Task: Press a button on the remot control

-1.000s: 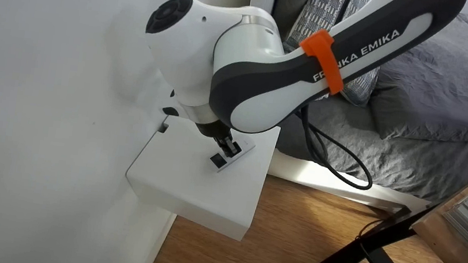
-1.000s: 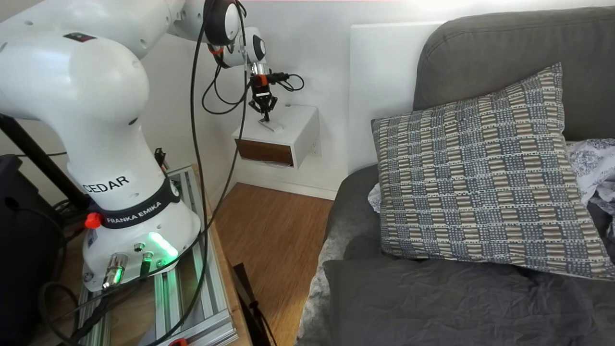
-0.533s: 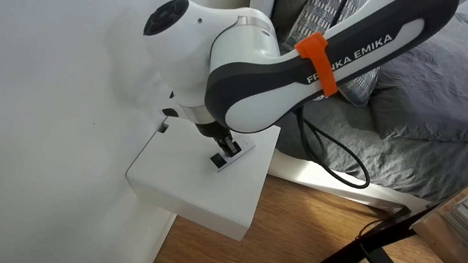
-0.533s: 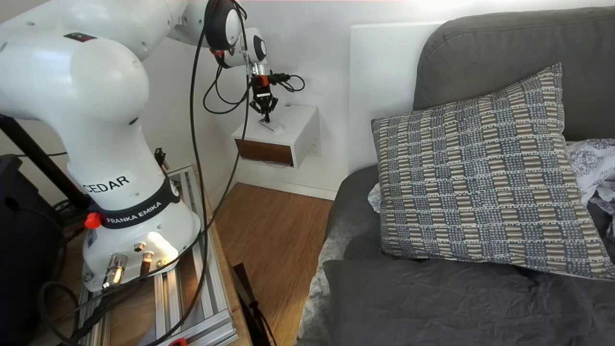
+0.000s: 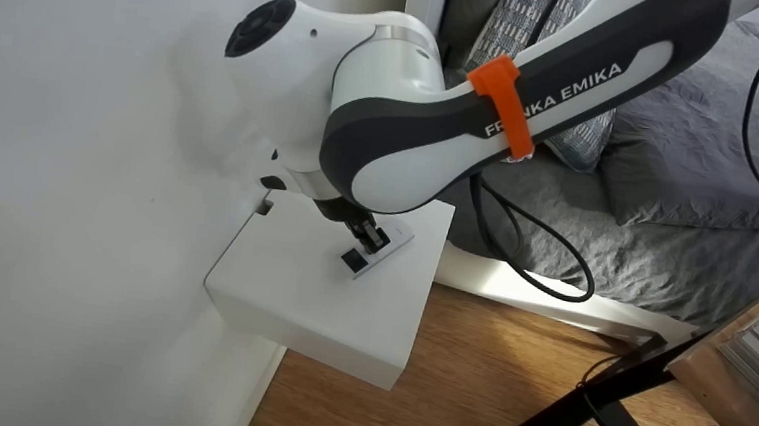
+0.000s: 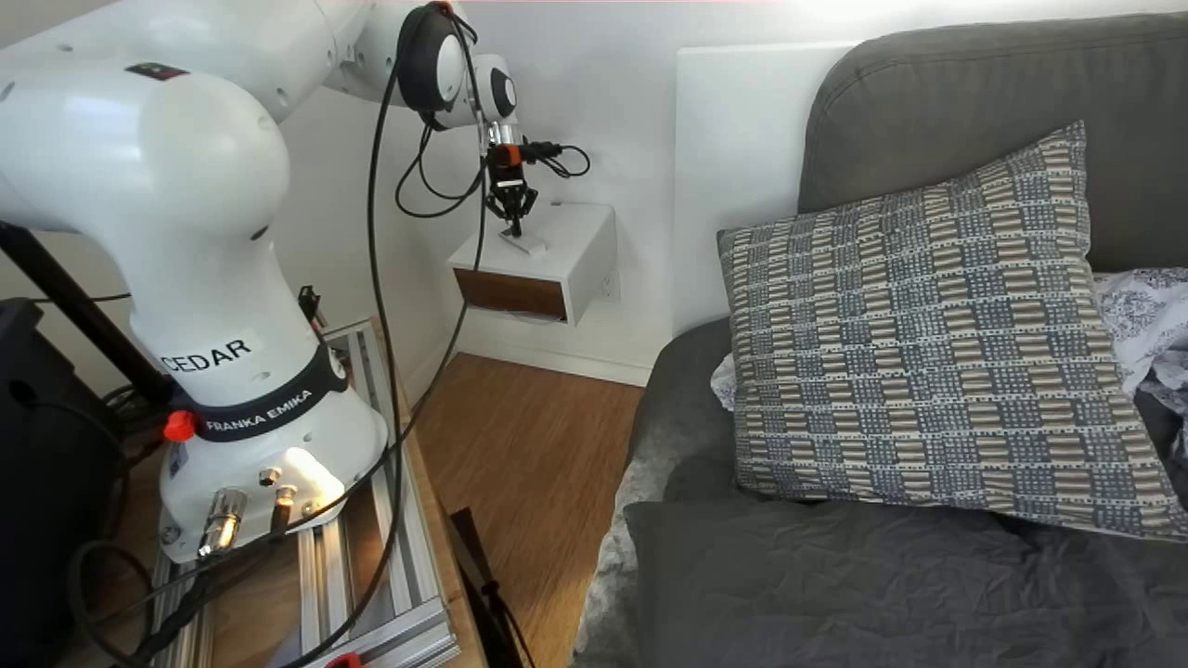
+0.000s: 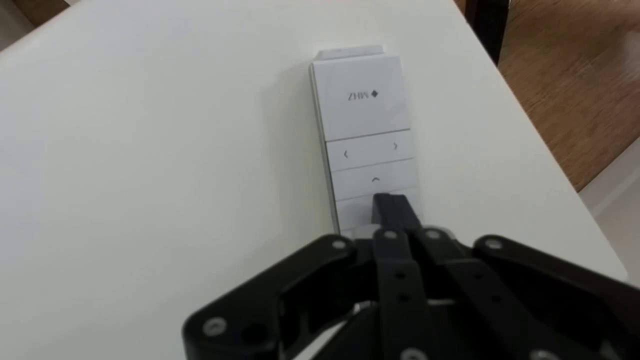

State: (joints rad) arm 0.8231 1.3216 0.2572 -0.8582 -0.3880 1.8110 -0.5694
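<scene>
As the black Robotiq gripper points down over the white floating nightstand, its fingertips are clenched tight against each other, right at the white remote control! Wrist view now: the remote control lies flat on the nightstand top, its long axis running close to 12 and 6 o'clock, the MHZ lettering upside down near the 12 o'clock end. Those fingertips cover part of a button row, and at 11 o'clock from them, right beside, sits the single-chevron button, then the two-chevron row on the same line. Touching, or just above? I cannot tell, nor whether any button is pushed in. Wooden floor shows out at 2 o'clock.

Across in an exterior view, the Franka Emika Panda arm reaches in from 2 o'clock, orange strap around its forearm, and the remote control lies slanted, at 2 o'clock from the middle of the nightstand top. And in an exterior view, the robot base stands at 8 o'clock, the patterned pillow sits at 3, and the gray headboard rises behind it at 2.
</scene>
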